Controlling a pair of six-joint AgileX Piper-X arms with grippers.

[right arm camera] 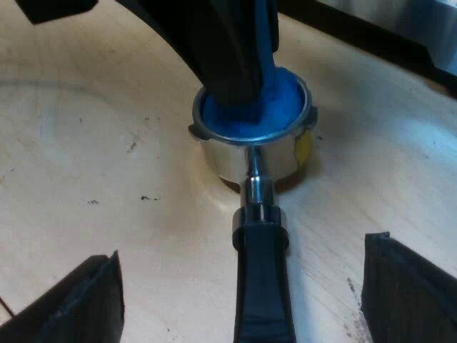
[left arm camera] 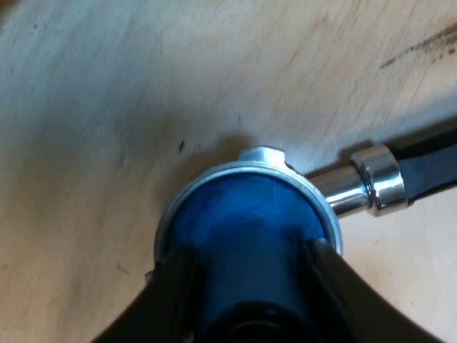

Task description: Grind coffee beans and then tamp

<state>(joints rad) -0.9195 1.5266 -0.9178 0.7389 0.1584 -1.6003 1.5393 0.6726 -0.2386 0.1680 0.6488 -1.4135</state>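
The metal holder (right arm camera: 243, 161) rests on the wooden table, its basket rim (left arm camera: 214, 175) ringing a blue tamper (left arm camera: 243, 221) that sits down inside it. My left gripper (left arm camera: 246, 250) is shut on the tamper's blue stem, one black finger on each side. From the basket a chrome neck (left arm camera: 364, 186) leads into the dark handle (right arm camera: 262, 286). My right gripper (right arm camera: 246, 286) is open; its fingers (right arm camera: 78, 300) stand wide apart with the handle running between them, touching neither. The tamper (right arm camera: 282, 107) and the left gripper (right arm camera: 228, 64) above it also show over the basket.
Bare pale wood (left arm camera: 107, 107) surrounds the holder, with a few dark specks on it. The espresso machine's dark base and metal front (right arm camera: 400, 28) stand just beyond the basket. A yellow patch (right arm camera: 303, 146) marks the basket's side.
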